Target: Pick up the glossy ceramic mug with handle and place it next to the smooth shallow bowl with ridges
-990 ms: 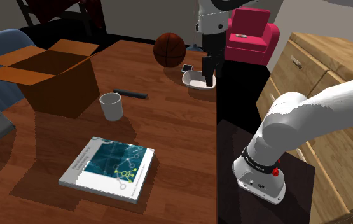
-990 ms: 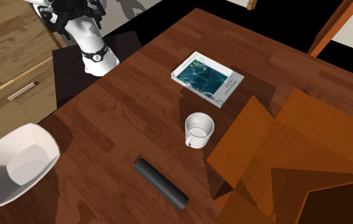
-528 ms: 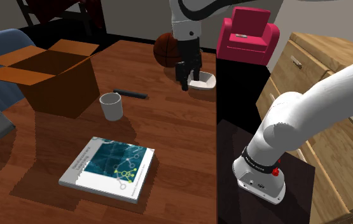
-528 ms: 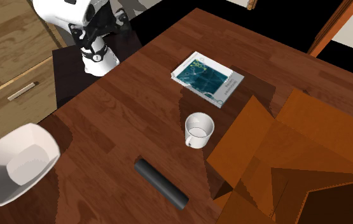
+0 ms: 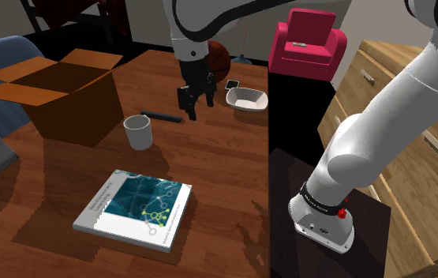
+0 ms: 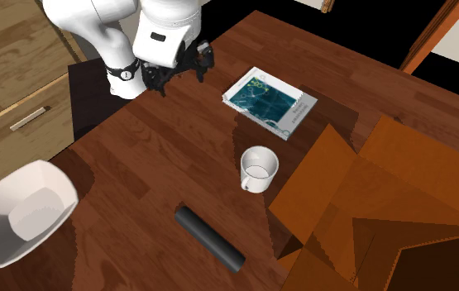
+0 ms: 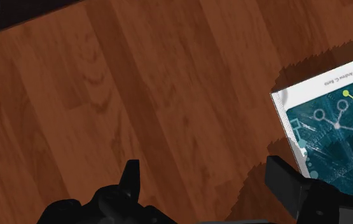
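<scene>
— What lies around the tool?
— In the shoulder view a black tube [image 5: 162, 116] lies on the surface [image 5: 209, 182]. One end of it shows just under the tool [image 5: 189, 110], between the tool and the mug [image 5: 139, 132]. Beyond the mug from the tool stands an open box [image 5: 59, 91]. On the tool's other side sits the bowl [image 5: 247, 99], and a ball [image 5: 222, 57] shows partly behind the arm. A book [image 5: 134, 208] lies closest to the tool, nearer the camera.
— And the mug?
— White, upright on the surface, to the tool's left in that view and clear of it.
— What differs from before?
— A second ago the tool hung near the robot's base, and half a second ago it was still near it. Now it has moved out over the table and come toward the mug. Mug, bowl, tube and book lie where they did.
— How is the tool set?
— Spread. In the wrist view its fingers [image 7: 130, 181] stand wide apart with only bare surface between them, and the book's corner is near one finger. It holds nothing and touches nothing.
</scene>
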Available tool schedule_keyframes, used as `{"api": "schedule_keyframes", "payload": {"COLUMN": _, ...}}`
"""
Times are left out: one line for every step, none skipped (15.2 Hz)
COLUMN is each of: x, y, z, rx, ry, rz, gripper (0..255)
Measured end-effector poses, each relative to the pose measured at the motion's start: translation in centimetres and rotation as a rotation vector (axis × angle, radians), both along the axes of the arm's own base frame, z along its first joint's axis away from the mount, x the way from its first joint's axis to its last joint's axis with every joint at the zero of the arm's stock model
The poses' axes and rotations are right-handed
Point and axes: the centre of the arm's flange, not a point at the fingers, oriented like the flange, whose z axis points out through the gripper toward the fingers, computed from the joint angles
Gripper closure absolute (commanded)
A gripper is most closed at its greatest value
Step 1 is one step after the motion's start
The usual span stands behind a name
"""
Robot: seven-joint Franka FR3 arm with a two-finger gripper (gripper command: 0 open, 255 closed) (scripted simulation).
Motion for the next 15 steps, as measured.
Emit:
{"api": "schedule_keyframes", "payload": {"x": 1.0, "y": 0.6, "z": -0.3, "rx": -0.003, "ry": -0.005, "rz": -0.001, "gripper": 0}}
{"api": "schedule_keyframes", "payload": {"x": 2.0, "y": 1.4, "z": -0.7, "rx": -0.005, "ry": -0.009, "rz": -0.001, "gripper": 0}}
{"api": "schedule_keyframes", "payload": {"x": 2.9, "y": 2.1, "z": -1.1, "rx": -0.008, "ry": -0.014, "rz": -0.001, "gripper": 0}}
{"api": "schedule_keyframes", "payload": {"x": 3.9, "y": 3.0, "z": -1.4, "rx": -0.01, "ry": -0.018, "rz": -0.001, "gripper": 0}}
{"api": "schedule_keyframes", "payload": {"x": 4.6, "y": 3.6, "z": -1.9, "rx": -0.013, "ry": -0.022, "rz": -0.001, "gripper": 0}}
{"api": "schedule_keyframes", "payload": {"x": 5.6, "y": 4.6, "z": -2.3, "rx": -0.016, "ry": -0.027, "rz": -0.001, "gripper": 0}}
{"api": "schedule_keyframes", "payload": {"x": 6.6, "y": 5.3, "z": -2.6, "rx": -0.018, "ry": -0.031, "rz": -0.002, "gripper": 0}}
{"api": "schedule_keyframes", "payload": {"x": 7.4, "y": 6.2, "z": -3.1, "rx": -0.021, "ry": -0.036, "rz": -0.002, "gripper": 0}}
{"api": "schedule_keyframes", "payload": {"x": 8.8, "y": 6.9, "z": -3.4, "rx": -0.023, "ry": -0.04, "rz": -0.002, "gripper": 0}}
{"api": "schedule_keyframes", "payload": {"x": 9.5, "y": 7.7, "z": -3.7, "rx": -0.026, "ry": -0.044, "rz": -0.003, "gripper": 0}}
{"api": "schedule_keyframes", "payload": {"x": 10.4, "y": 8.7, "z": -3.8, "rx": -0.029, "ry": -0.049, "rz": -0.003, "gripper": 0}}
{"api": "schedule_keyframes", "payload": {"x": 11.2, "y": 9.4, "z": -4.3, "rx": -0.031, "ry": -0.053, "rz": -0.003, "gripper": 0}}
{"api": "schedule_keyframes", "payload": {"x": 12.3, "y": 10.1, "z": -4.3, "rx": -0.034, "ry": -0.057, "rz": -0.003, "gripper": 0}}
{"api": "schedule_keyframes", "payload": {"x": 13.3, "y": 10.5, "z": -4.7, "rx": -0.036, "ry": -0.062, "rz": -0.003, "gripper": 0}}
{"api": "schedule_keyframes", "payload": {"x": 14.4, "y": 11.6, "z": -5.0, "rx": -0.039, "ry": -0.067, "rz": -0.004, "gripper": 0}}
